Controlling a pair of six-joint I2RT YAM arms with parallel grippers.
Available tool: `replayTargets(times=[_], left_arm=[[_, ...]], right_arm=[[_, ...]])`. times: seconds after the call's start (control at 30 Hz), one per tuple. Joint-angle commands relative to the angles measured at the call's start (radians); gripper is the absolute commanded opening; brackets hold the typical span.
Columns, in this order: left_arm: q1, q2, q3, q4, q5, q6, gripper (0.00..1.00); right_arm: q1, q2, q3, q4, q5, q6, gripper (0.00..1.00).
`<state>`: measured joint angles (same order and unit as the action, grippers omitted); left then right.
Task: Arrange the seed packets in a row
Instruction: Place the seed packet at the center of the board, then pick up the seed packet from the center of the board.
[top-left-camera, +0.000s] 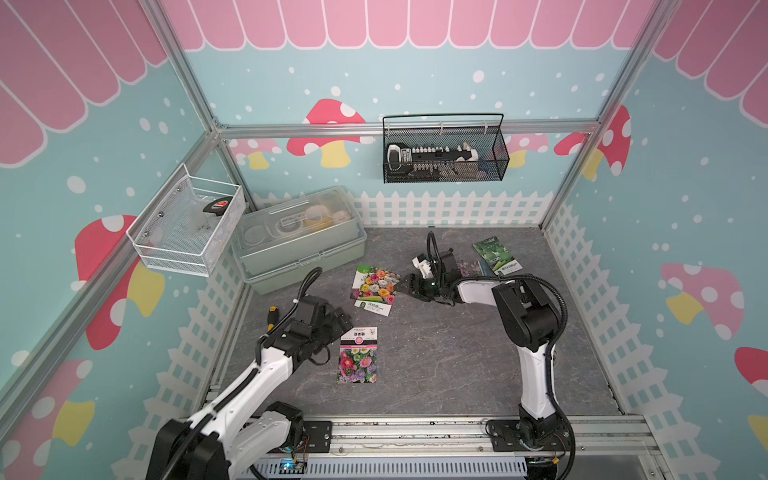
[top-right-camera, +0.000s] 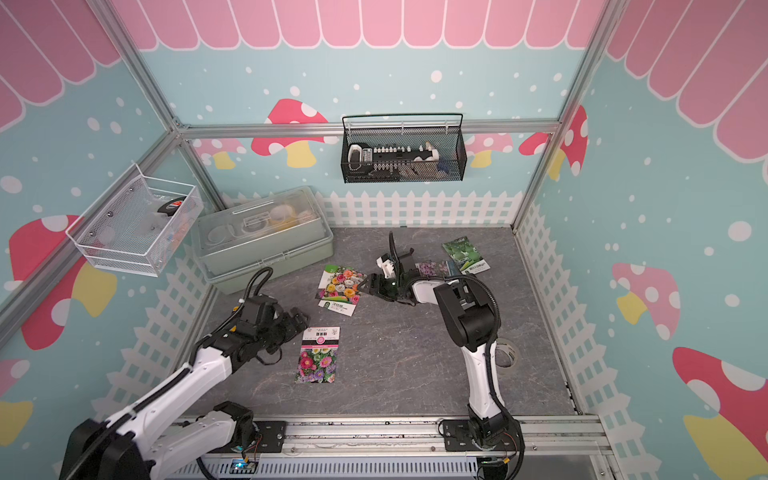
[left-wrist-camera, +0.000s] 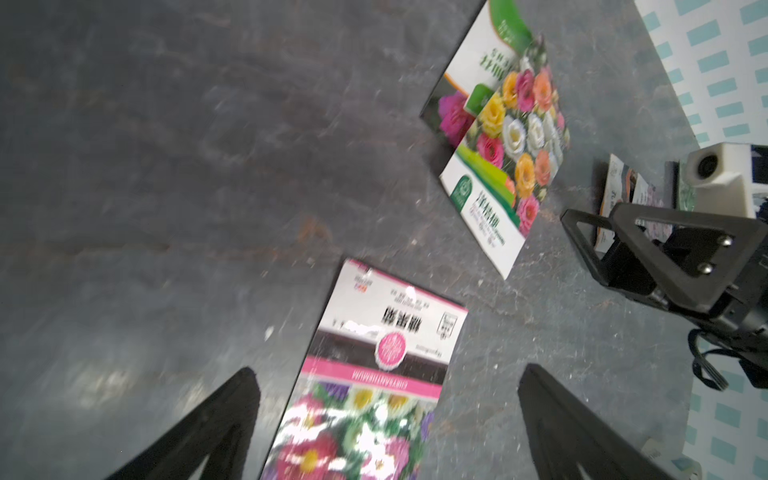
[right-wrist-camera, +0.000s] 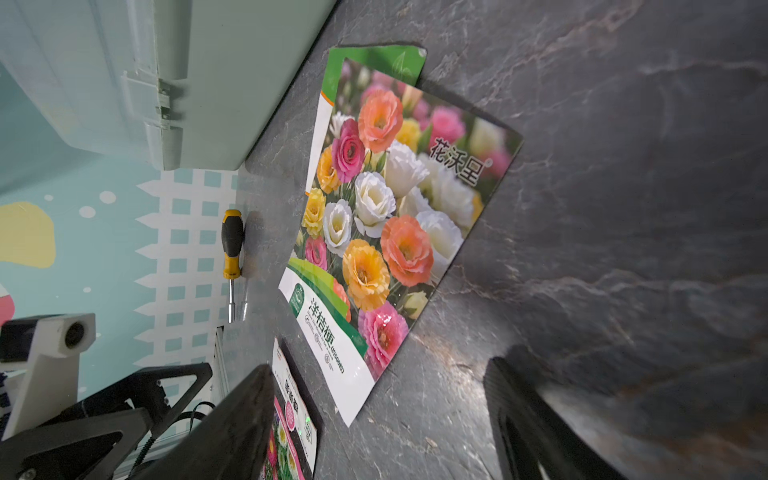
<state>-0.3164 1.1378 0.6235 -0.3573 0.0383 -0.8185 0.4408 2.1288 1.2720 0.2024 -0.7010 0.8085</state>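
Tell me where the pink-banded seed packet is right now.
In both top views the pink-banded seed packet lies flat on the table, left of centre, right beside the open left end effector and nearer the front rail than the rose-photo packet.

Dark grey, veined tabletop (top-left-camera: 449, 365); pink-banded seed packet (top-left-camera: 358, 355) white-topped, with pink and purple blooms; lisianthus packet (top-left-camera: 374, 289) orange, yellow, white, pink; gourd packet (top-left-camera: 496, 255) green; screwdriver (right-wrist-camera: 232, 243) handle yellow-and-black.

The walls (top-left-camera: 415, 83) were printed teal with mushrooms, a pink awning and a white fence (top-left-camera: 449, 208). The floor (top-left-camera: 457, 365) was patterned like dark grey stone. A black basket (top-left-camera: 494, 166) was hung on the back wall.
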Motion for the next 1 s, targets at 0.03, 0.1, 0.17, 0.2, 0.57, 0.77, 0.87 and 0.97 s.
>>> replayTargets(times=[0.03, 0.1, 0.17, 0.2, 0.57, 0.77, 0.87, 0.97], left_arm=[[0.008, 0.244, 0.138, 0.371, 0.067, 0.17, 0.98], [0.021, 0.366, 0.219, 0.444, 0.135, 0.227, 0.99], [0.048, 0.5, 0.336, 0.447, 0.259, 0.308, 0.98], [0.059, 0.557, 0.398, 0.422, 0.321, 0.339, 0.96], [0.103, 0.861, 0.803, -0.008, 0.482, 0.535, 0.91], [0.111, 0.879, 0.8, -0.075, 0.502, 0.555, 0.88], [0.12, 0.869, 0.791, -0.093, 0.475, 0.562, 0.88], [0.129, 0.883, 0.79, -0.089, 0.464, 0.554, 0.88]], right_arm=[[0.012, 0.053, 0.022, -0.008, -0.01, 0.014, 0.8], [0.012, 0.064, 0.021, 0.004, -0.017, 0.029, 0.8], [0.012, 0.069, 0.017, 0.02, -0.026, 0.05, 0.8], [0.013, 0.068, 0.016, 0.026, -0.029, 0.058, 0.8], [0.052, 0.059, 0.076, -0.114, 0.009, 0.029, 0.8], [0.053, 0.092, 0.078, -0.116, -0.004, 0.034, 0.8], [0.053, 0.096, 0.076, -0.117, -0.002, 0.032, 0.8], [0.052, 0.1, 0.076, -0.12, -0.005, 0.027, 0.8]])
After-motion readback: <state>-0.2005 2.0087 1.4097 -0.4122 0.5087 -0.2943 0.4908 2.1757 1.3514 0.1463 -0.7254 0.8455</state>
